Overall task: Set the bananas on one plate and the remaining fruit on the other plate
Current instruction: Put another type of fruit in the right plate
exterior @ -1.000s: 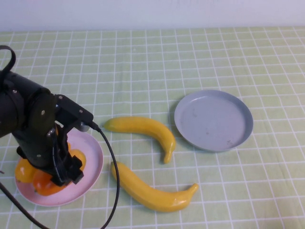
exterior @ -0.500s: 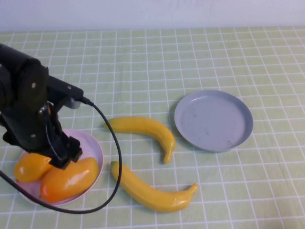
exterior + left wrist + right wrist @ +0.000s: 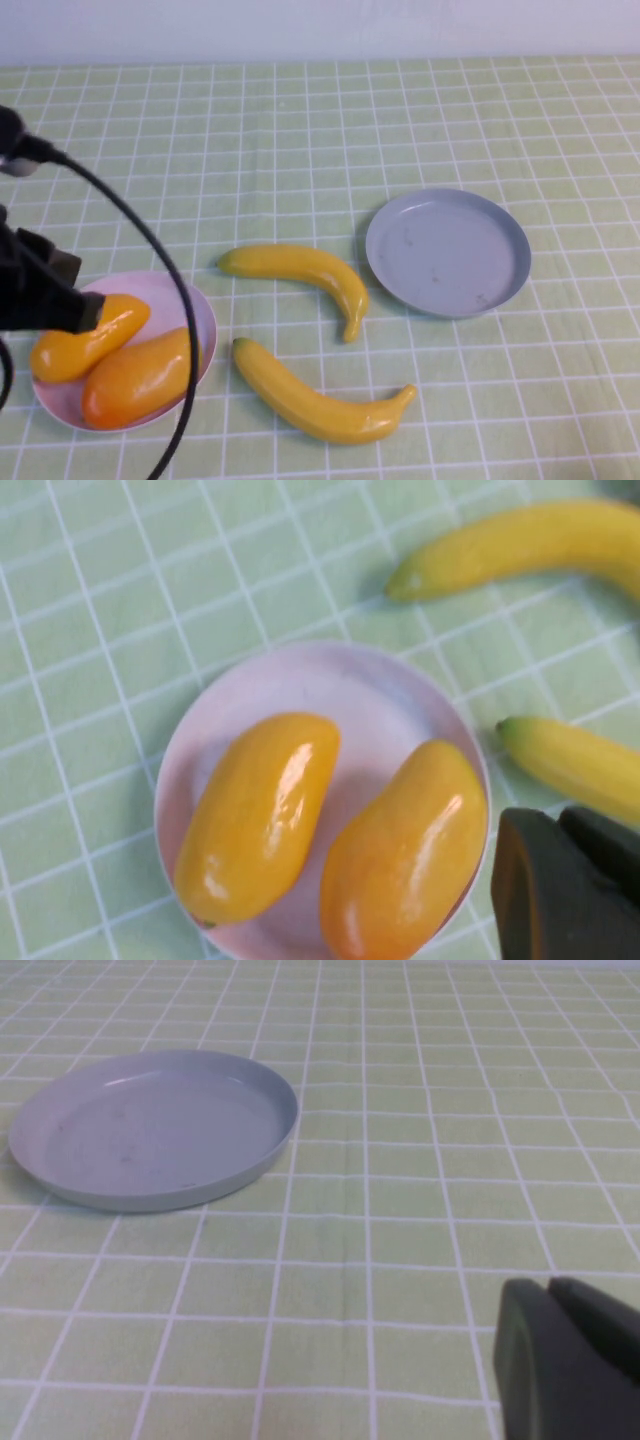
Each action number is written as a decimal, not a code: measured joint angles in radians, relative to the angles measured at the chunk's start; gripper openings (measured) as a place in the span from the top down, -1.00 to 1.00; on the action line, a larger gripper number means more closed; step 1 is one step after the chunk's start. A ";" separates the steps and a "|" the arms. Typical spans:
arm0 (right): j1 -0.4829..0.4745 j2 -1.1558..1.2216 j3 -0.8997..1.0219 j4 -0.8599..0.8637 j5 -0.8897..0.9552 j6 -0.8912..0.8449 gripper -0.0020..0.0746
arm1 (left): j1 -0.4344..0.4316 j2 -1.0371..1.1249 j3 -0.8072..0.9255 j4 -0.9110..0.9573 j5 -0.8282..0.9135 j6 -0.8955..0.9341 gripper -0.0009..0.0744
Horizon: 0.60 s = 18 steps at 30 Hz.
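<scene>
Both plump orange-yellow fruits point(image 3: 115, 358) resting on pale pink plate point(image 3: 200, 315). Left gripper point(image 3: 565, 890) above it, clamped shut, empty; right gripper point(image 3: 565, 1360) shut near grey-blue plate point(image 3: 447, 252). Next: grasp slim yellow plastic bananas point(image 3: 300, 270).

two bananas point(image 3: 305, 272) point(image 3: 318, 399), two mango-like fruits point(image 3: 88, 337) point(image 3: 138, 378), one pink plate point(image 3: 203, 318), one grey-blue plate point(image 3: 447, 251)

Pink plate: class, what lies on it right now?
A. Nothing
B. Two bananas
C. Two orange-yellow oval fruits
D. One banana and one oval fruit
C: both oval fruits lie side by side on the pink plate, while the two bananas lie on the cloth and the grey plate holds nothing.
</scene>
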 joint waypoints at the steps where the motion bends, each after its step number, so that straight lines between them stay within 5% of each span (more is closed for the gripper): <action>1: 0.000 0.000 0.000 0.000 0.000 0.000 0.99 | 0.000 -0.053 0.043 -0.004 -0.029 -0.002 0.96; 8: 0.000 0.000 0.000 0.000 0.000 0.000 0.99 | -0.001 -0.333 0.284 0.022 -0.157 -0.002 0.97; 18: 0.000 0.000 0.000 0.000 0.000 0.000 0.99 | -0.001 -0.404 0.370 0.031 -0.064 -0.031 0.97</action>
